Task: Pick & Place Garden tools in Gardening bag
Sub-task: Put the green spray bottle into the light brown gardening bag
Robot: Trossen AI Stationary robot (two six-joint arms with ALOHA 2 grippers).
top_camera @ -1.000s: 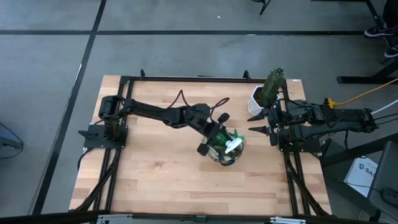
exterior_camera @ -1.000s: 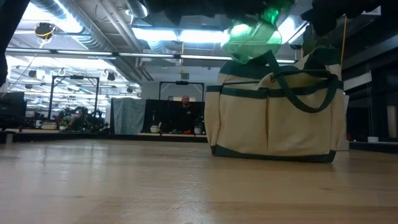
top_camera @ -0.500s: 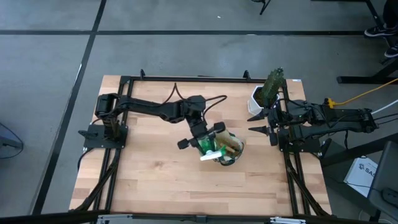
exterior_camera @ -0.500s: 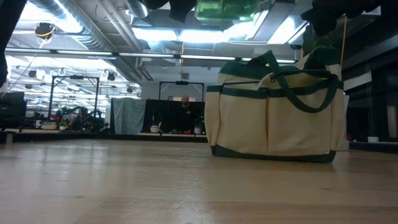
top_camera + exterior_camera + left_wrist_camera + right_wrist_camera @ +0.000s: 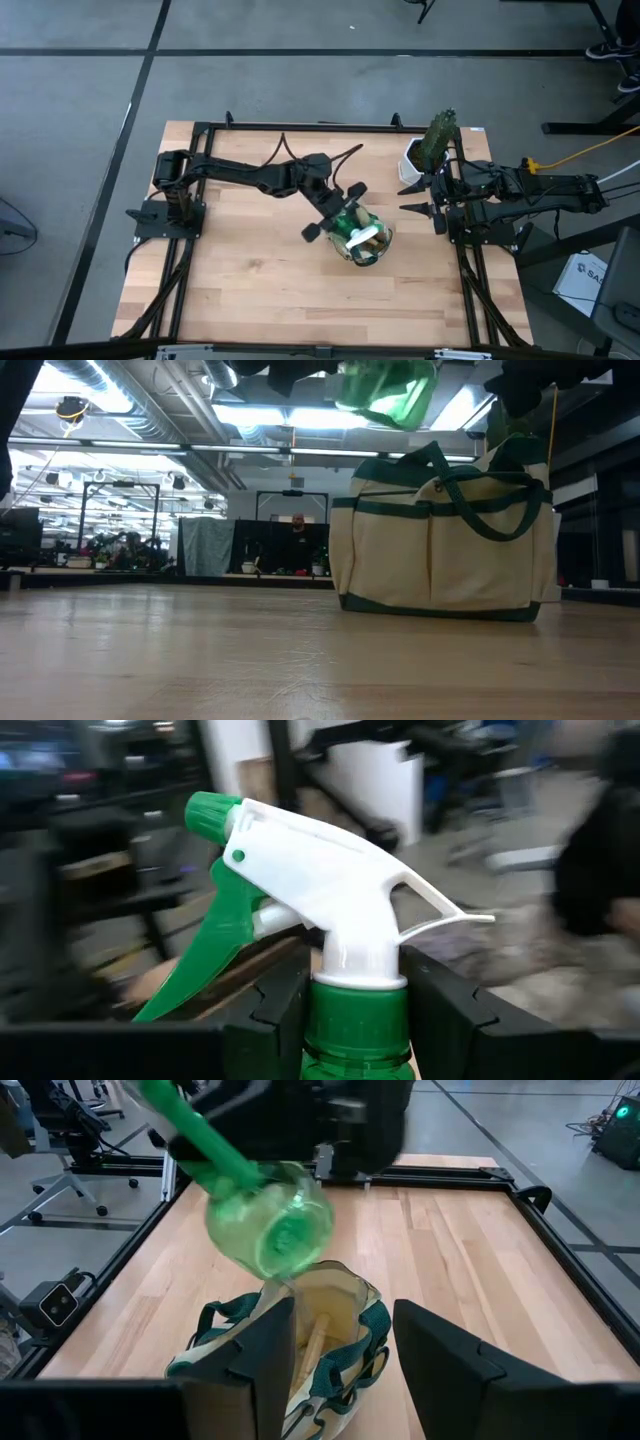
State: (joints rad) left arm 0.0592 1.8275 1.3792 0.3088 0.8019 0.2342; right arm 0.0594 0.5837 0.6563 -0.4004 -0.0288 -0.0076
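The left gripper (image 5: 355, 1020) has its jaws clamped on the neck of the green spray bottle (image 5: 352, 228), held in the air. Just under the jaws sits the gardening bag (image 5: 445, 535), open, on the tabletop (image 5: 250, 280). A wooden handle (image 5: 314, 1338) already pokes up inside. To do this well, the bottle should go straight down into the opening, missing the handles. The right gripper (image 5: 420, 197) waits with jaws apart, off to the side.

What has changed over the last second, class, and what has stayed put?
The left tool, shut on the green spray bottle, twisted and rose a little above the gardening bag. The bag, the plant pot and the right tool have not moved.
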